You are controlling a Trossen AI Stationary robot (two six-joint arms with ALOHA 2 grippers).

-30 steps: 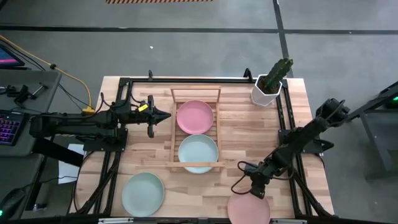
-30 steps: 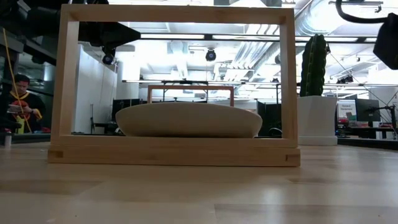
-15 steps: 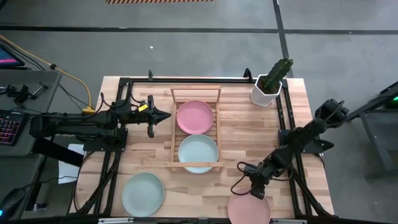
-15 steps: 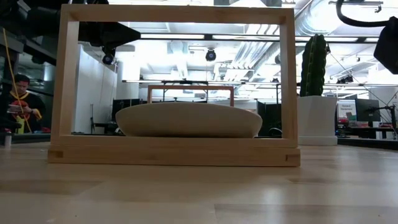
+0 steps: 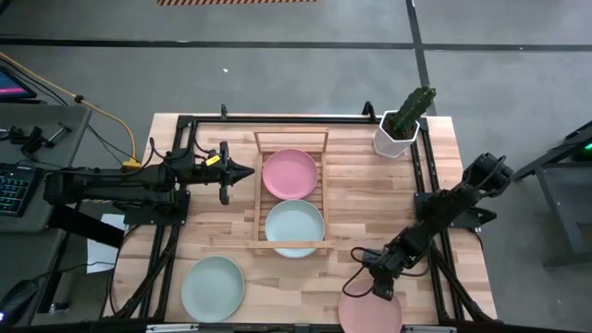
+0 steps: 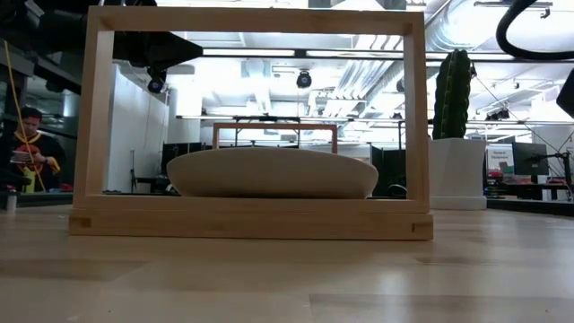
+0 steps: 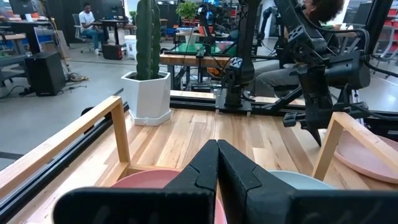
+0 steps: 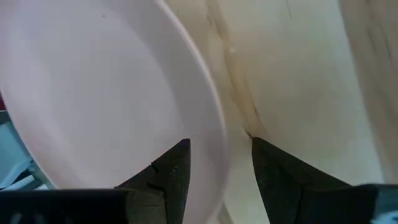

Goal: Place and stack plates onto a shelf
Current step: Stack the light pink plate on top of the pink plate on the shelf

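Note:
A pink plate (image 5: 370, 313) lies on the table at the near edge, right of centre. My right gripper (image 5: 380, 289) slants down over the plate's far rim (image 8: 214, 124) and is open, with one finger over the plate's hollow and the other over the bare wood outside; I see no touch. The wooden shelf (image 5: 258, 199) stands mid-table, holding a pink plate (image 5: 289, 173) at its far end and a mint plate (image 5: 294, 227) at its near end. Another mint plate (image 5: 212, 288) lies near the front left. My left gripper (image 5: 248, 170) hovers shut and level, left of the shelf.
A white pot with a cactus (image 5: 400, 129) stands at the far right corner. Dark frame rails (image 5: 427, 199) run along the table's left and right sides. Bare wood lies between the shelf and the right rail. People sit in the room beyond the table.
My right gripper has sunk a little toward the table's near edge, coming down over the far rim of the pink plate. The plate has stayed where it was.

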